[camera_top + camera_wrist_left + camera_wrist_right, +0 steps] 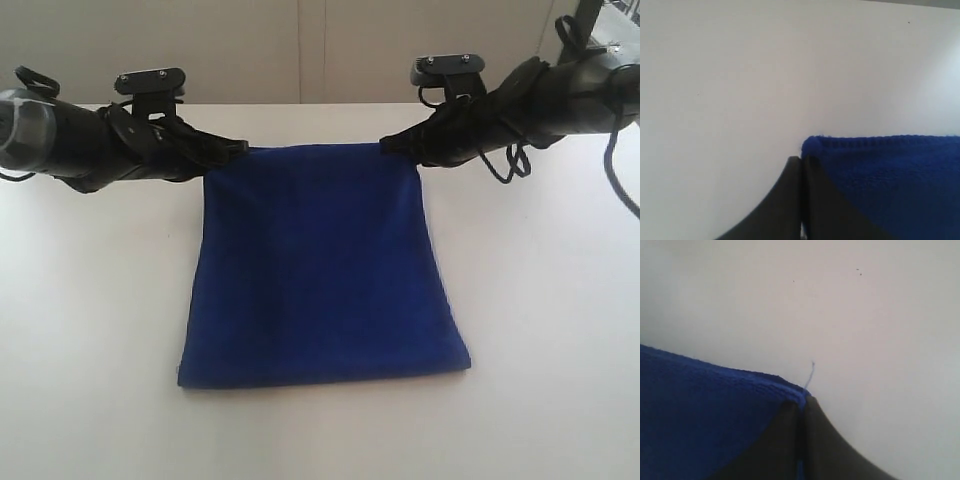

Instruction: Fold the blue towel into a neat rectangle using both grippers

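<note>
Evidently the left claw (238,148) and right claw (388,146) each clamp a towel (320,270) corner; uneven pulling could free one or skew the fold.

Lab-like test bench, white table (90,320), plain pale wall panels (300,50)

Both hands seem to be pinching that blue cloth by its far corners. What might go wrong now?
1. The left hand and right hand each seem to pinch only the very tip of a corner of the deep blue plush towel, so a corner might slip free when pulled.
2. A loose thread sticks out beside the right hand's grip and could snag.
</note>
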